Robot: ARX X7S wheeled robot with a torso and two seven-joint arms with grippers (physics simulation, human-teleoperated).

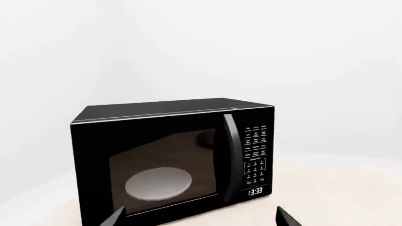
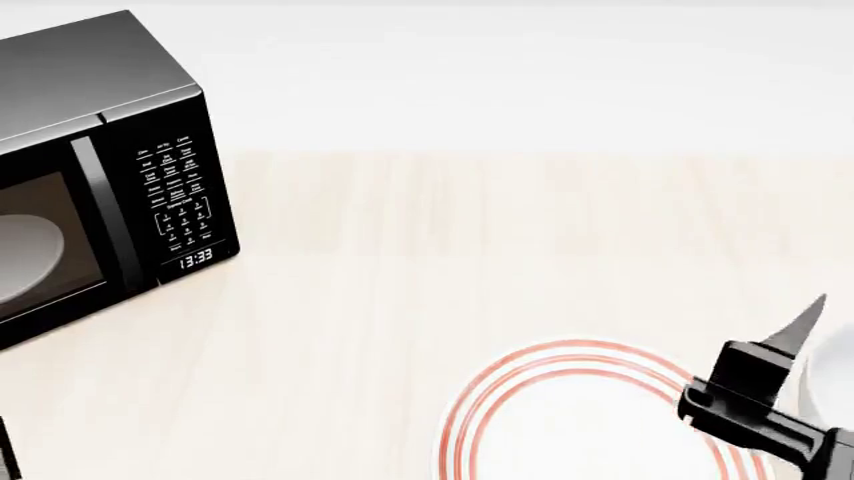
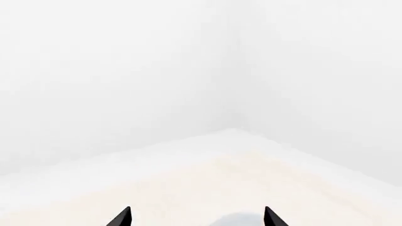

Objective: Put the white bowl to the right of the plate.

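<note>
Two tools: both spread, pinching nothing.
Right tool (image 3: pixel 196 217): over white bowl (image 2: pixel 838 372).
Bowl: right of plate (image 2: pixel 583 420).
Desk (image 2: pixel 400 300): carries microwave (image 2: pixel 94 170).

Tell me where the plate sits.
In the head view, the plate lies on the table at lower right, its right rim behind the right gripper.

Black microwave (image 2: pixel 94 170) at table's (image 2: pixel 400 250) far left, door shut, clock reading 13:33.
</note>
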